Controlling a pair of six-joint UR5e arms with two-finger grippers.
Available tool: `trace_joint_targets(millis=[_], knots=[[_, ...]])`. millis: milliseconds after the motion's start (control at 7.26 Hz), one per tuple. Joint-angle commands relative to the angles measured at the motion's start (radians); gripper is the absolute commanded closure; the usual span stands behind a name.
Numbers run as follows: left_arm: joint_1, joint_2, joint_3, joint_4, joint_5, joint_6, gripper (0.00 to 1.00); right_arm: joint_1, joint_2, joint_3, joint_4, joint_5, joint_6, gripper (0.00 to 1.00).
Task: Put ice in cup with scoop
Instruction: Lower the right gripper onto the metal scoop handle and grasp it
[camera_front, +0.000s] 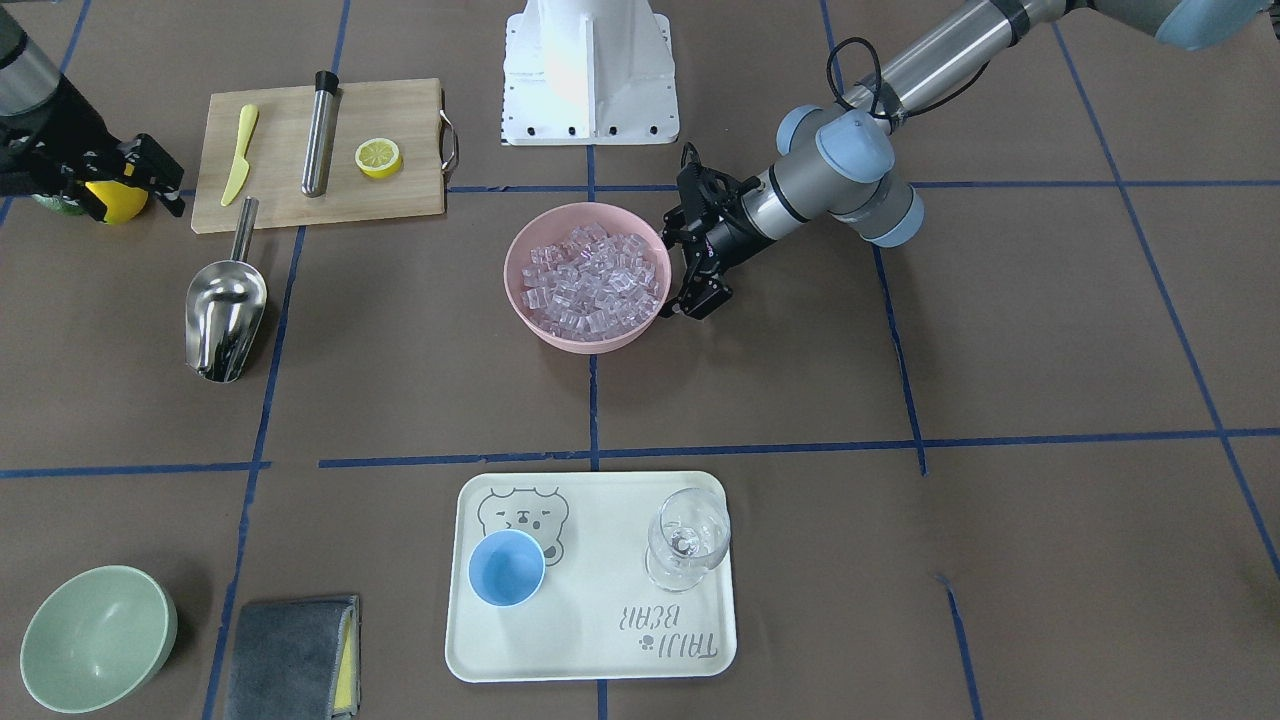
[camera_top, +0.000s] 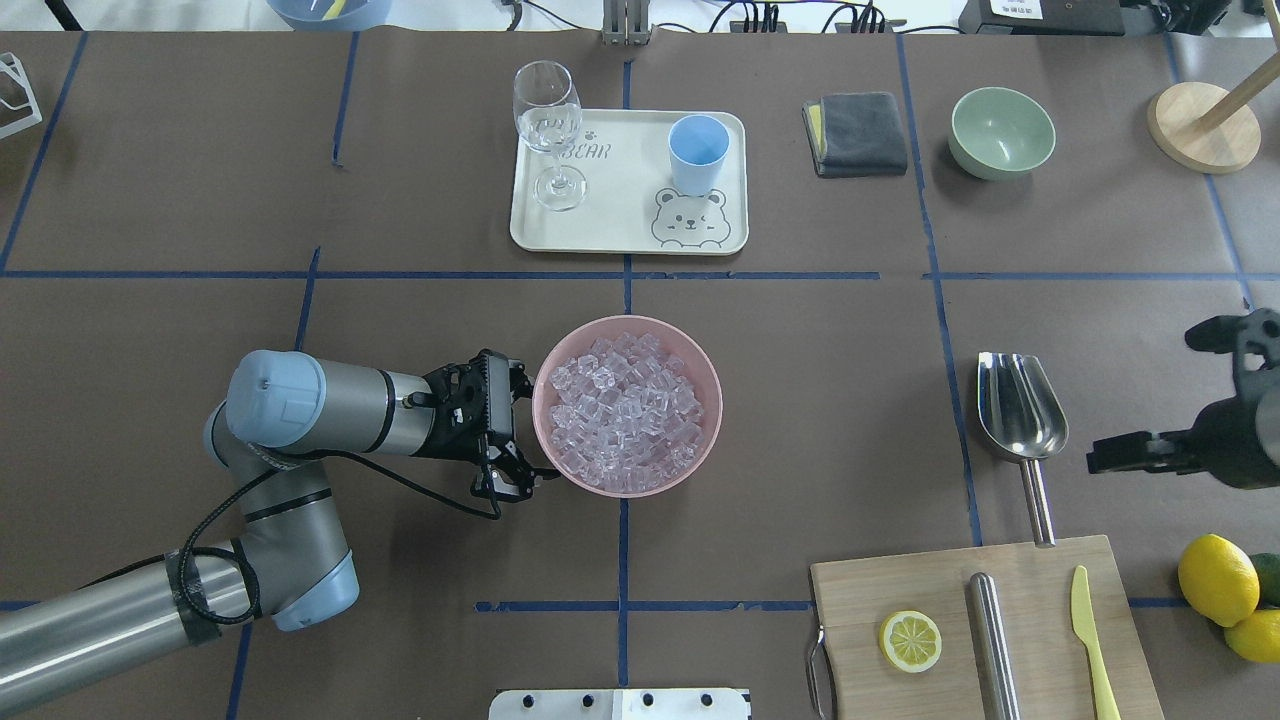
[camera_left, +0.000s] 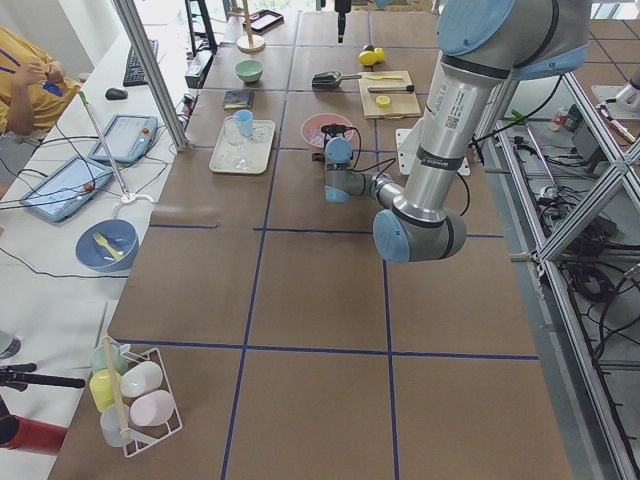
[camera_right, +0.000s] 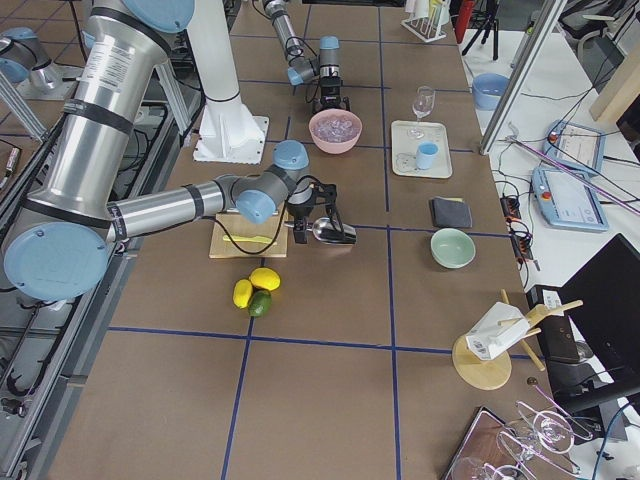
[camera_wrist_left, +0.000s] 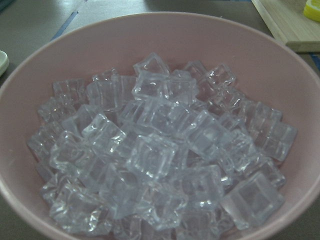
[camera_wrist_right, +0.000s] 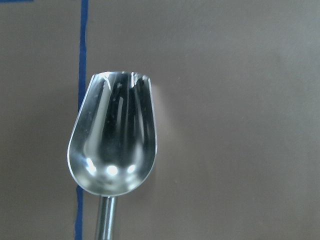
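Observation:
The steel scoop (camera_front: 225, 310) lies on the table, its trough toward the tray and its handle toward the cutting board; it also shows in the overhead view (camera_top: 1020, 410) and fills the right wrist view (camera_wrist_right: 112, 150). My right gripper (camera_top: 1145, 395) is open and empty, hovering just right of the scoop in the overhead view. The ice (camera_top: 625, 410) fills a pink bowl (camera_top: 714, 400) at the table's middle and shows close up in the left wrist view (camera_wrist_left: 160, 155). My left gripper (camera_top: 505, 430) is open beside the bowl's rim. The light-blue cup (camera_top: 697, 150) stands empty on the tray.
A cream tray (camera_top: 610, 215) holds a clear stemmed glass (camera_top: 547, 115). A cutting board (camera_top: 900, 590) carries a lemon half (camera_top: 910, 641), steel cylinder (camera_top: 993, 640) and yellow knife (camera_top: 1090, 640). A green bowl (camera_top: 1002, 130), grey cloth (camera_top: 860, 133) and lemons (camera_top: 1215, 580) lie nearby.

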Motion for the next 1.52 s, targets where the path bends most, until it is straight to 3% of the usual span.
trace_joint_targets(millis=[0, 689, 1102, 1378], knots=[[0.000, 0.001, 0.000, -0.007, 0.000, 0.000, 0.00, -0.241, 0.055, -0.017, 0.012, -0.190, 0.172, 0.00], [0.000, 0.001, 0.000, -0.010, 0.000, -0.006, 0.00, -0.280, 0.080, -0.066, 0.000, -0.201, 0.151, 0.08], [0.000, 0.001, 0.000, -0.010, 0.000, -0.006, 0.00, -0.199, 0.078, -0.067, -0.002, -0.092, 0.053, 0.12], [0.002, 0.001, 0.000, -0.010, 0.000, -0.006, 0.00, -0.185, 0.111, -0.067, -0.060, -0.083, 0.038, 0.15]])
